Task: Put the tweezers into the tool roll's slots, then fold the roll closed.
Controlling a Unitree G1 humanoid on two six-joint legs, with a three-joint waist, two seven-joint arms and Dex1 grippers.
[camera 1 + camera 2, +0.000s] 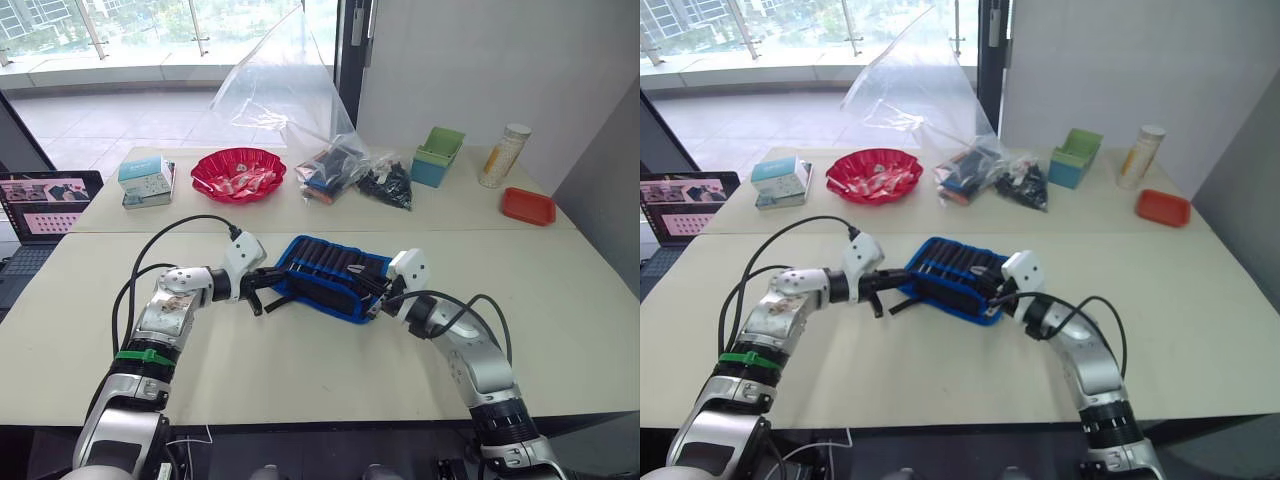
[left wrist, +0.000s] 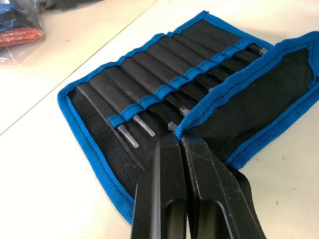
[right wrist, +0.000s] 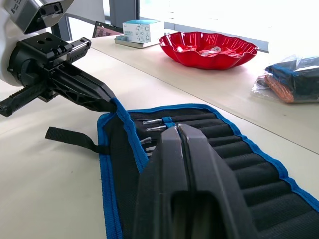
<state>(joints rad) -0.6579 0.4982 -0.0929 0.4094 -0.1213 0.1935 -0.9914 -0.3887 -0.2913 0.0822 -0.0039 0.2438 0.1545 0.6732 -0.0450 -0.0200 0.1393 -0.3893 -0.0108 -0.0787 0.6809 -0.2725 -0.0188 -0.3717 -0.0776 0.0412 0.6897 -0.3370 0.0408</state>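
Observation:
The tool roll [image 1: 325, 262], black fabric with blue edging, lies open in the middle of the table, its near flap partly lifted. Several tweezers [image 2: 128, 136] sit in its slots with their pale tips poking out. My left gripper [image 1: 274, 277] is shut on the flap's blue edge at the roll's left end, as the left wrist view [image 2: 179, 135] shows. My right gripper [image 1: 369, 289] is shut at the flap's right end, and the blue edge runs under its fingers [image 3: 172, 149]. The roll's thin black strap [image 3: 70, 137] trails on the table below the left gripper [image 3: 102, 99].
At the back stand a red bowl [image 1: 238, 172], a clear plastic bag of dark items [image 1: 345, 170], a green box [image 1: 438, 155], a pale bottle [image 1: 503, 155], a red lid [image 1: 528, 205] and a teal box [image 1: 147, 180]. A laptop [image 1: 45, 205] sits at far left.

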